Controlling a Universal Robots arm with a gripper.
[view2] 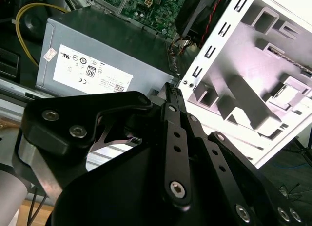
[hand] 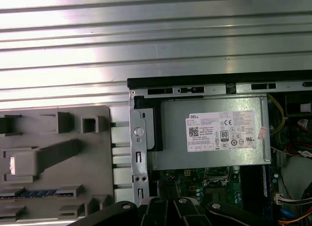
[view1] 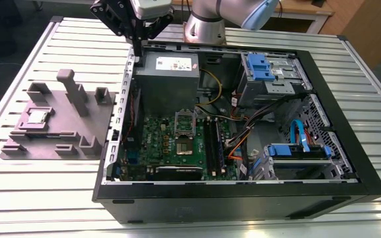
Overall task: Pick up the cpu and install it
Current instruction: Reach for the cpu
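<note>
The cpu (view1: 38,117), a small silvery square, lies in a pocket of the grey holder block (view1: 58,139) on the table at the exterior view's left. The second wrist view shows the cpu (view2: 291,93) as a pale square in that block. My gripper (view1: 137,48) hangs high over the case's back left corner, above the grey power supply box (view1: 167,69) and apart from the cpu. Its black fingers (view2: 171,97) stand together, shut, with nothing between them. On the green motherboard (view1: 157,144), the socket's silver frame (view1: 185,121) stands hinged up.
The open black computer case (view1: 243,193) holds cables, blue drive brackets (view1: 260,64) and a blue-tabbed bay (view1: 296,151). The holder block carries a tall post (view1: 68,82) and other raised tabs. The ribbed metal table (view1: 45,188) lies around both.
</note>
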